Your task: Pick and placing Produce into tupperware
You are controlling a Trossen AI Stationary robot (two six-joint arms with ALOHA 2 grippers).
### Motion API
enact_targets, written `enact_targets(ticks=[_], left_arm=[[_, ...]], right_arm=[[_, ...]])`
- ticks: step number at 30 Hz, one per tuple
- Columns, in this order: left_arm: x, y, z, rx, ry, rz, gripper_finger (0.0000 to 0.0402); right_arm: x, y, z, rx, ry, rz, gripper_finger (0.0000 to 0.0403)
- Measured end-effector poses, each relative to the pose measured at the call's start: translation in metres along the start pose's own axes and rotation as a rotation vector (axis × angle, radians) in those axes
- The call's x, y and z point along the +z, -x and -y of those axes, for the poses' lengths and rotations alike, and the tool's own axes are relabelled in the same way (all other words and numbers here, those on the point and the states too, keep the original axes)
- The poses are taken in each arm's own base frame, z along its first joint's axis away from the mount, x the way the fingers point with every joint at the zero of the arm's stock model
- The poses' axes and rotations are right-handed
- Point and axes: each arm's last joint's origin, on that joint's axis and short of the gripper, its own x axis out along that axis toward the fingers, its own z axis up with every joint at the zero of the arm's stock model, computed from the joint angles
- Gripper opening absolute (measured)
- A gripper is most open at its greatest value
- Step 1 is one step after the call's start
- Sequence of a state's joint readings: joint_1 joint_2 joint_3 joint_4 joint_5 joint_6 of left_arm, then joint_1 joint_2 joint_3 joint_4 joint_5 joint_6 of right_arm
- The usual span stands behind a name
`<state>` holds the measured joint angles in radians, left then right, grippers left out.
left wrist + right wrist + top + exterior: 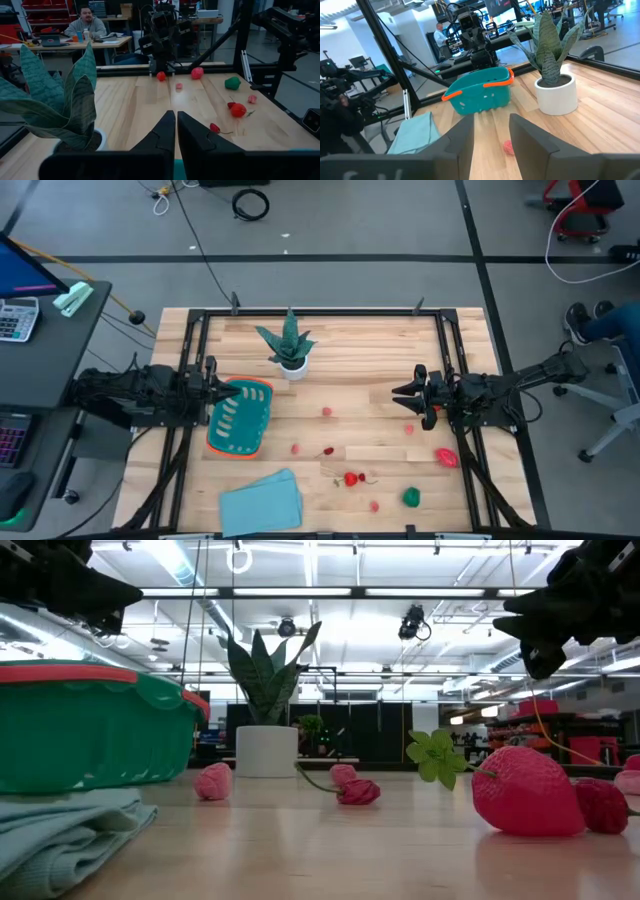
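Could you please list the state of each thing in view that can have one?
left gripper: jaws shut, empty, above the tupperware
right gripper: jaws open, empty
tupperware: open, no produce inside
produce: loose on the table
potted plant: upright
blue cloth: folded

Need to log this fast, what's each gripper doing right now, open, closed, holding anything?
Left gripper: closed, holding nothing, over the teal container.
Right gripper: open, holding nothing, above the table.

One tupperware (241,417), one plant (289,345)
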<state>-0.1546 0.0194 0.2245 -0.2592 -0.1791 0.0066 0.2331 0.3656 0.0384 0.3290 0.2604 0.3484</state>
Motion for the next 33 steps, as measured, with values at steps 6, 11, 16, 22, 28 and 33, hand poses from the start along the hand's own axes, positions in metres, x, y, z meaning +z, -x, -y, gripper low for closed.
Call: enact_targets(ticks=[6,11,16,22,28,33], left_arm=[[0.002,0.0,0.0,0.0,-0.003,0.021,0.0034],[0.012,0.001,0.0,-0.003,0.083,0.122,0.0029],[0.019,0.002,0.0,-0.008,0.131,0.194,0.0022],[0.019,0.002,0.0,-0.006,0.116,0.193,0.0024],[0.019,0.002,0.0,-0.007,0.115,0.193,0.0033],[0.019,0.002,0.0,-0.005,0.104,0.193,0.0048]], right_arm=[[0.0,0.0,0.0,0.0,0.0,0.0,0.0132],[0.0,0.0,0.0,0.0,0.0,0.0,0.0132],[0.0,0.0,0.0,0.0,0.0,0.0,0.0132],[0.0,0.0,0.0,0.0,0.0,0.0,0.0132],[0.0,0.0,0.0,0.0,0.0,0.0,0.0132],[0.0,0.0,0.0,0.0,0.0,0.0,0.0132]])
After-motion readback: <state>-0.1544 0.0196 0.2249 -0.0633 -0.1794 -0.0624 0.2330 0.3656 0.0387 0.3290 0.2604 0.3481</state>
